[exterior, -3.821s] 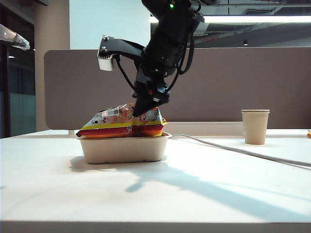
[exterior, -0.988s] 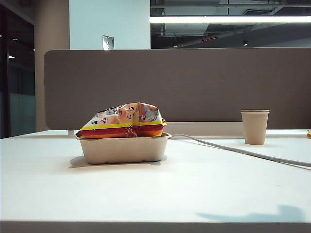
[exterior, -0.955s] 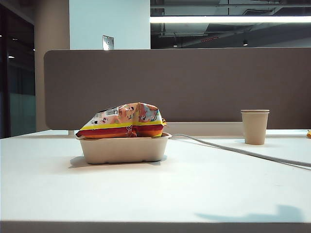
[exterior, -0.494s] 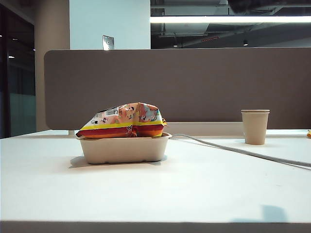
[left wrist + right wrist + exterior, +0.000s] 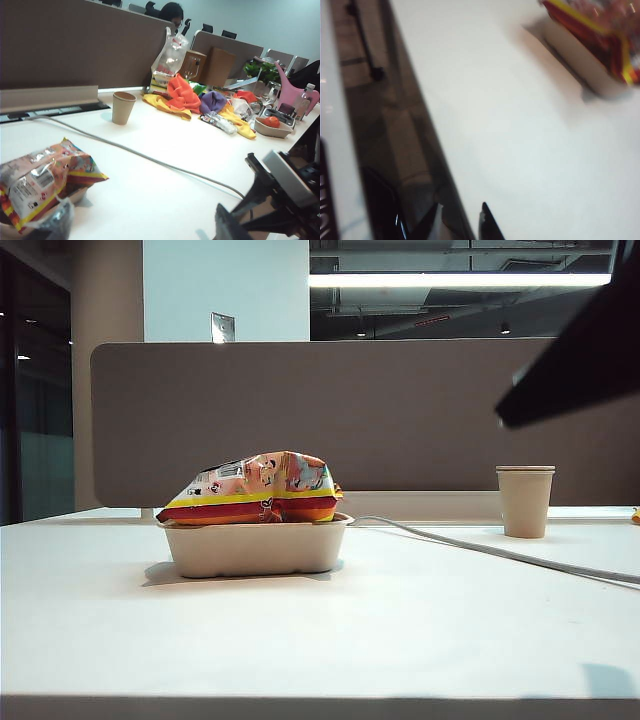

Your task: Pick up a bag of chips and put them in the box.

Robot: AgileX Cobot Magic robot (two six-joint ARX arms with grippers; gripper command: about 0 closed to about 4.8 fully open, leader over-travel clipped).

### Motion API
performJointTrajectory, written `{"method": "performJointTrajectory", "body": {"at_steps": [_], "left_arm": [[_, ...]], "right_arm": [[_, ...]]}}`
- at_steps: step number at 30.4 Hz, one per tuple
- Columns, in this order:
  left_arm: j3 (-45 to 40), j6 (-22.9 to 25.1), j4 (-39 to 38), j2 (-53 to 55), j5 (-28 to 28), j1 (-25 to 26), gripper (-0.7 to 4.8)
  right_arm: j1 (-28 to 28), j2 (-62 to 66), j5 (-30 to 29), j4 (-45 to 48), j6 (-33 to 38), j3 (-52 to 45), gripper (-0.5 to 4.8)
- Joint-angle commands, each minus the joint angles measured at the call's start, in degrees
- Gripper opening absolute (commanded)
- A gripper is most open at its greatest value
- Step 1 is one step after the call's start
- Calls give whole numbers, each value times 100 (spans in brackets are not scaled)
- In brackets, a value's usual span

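One bag of chips [image 5: 255, 488] lies in the box [image 5: 252, 546] on our white table [image 5: 320, 640]; one paper cup [image 5: 525, 500] and one grey cable [image 5: 480, 547] sit well apart. Our left gripper [image 5: 150, 220], fingers spread and empty, hangs near the bag. Our right gripper [image 5: 457, 220], empty and nearly closed, hangs over the table's edge. A brown partition [image 5: 400, 410] stands behind.

A few white letters legible on the black object at the left edge of the right wrist view.
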Motion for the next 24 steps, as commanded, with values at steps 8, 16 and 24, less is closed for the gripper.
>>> {"method": "performJointTrajectory", "body": {"at_steps": [8, 16, 24], "left_arm": [[-31, 11, 0, 7, 20, 0, 362], [-341, 9, -50, 7, 20, 0, 360], [-811, 9, 20, 7, 20, 0, 303]], "right_arm": [[-306, 2, 55, 1941, 382, -662, 97], [-332, 2, 103, 2916, 385, -1104, 39], [-332, 2, 98, 3375, 385, -1502, 39]]}}
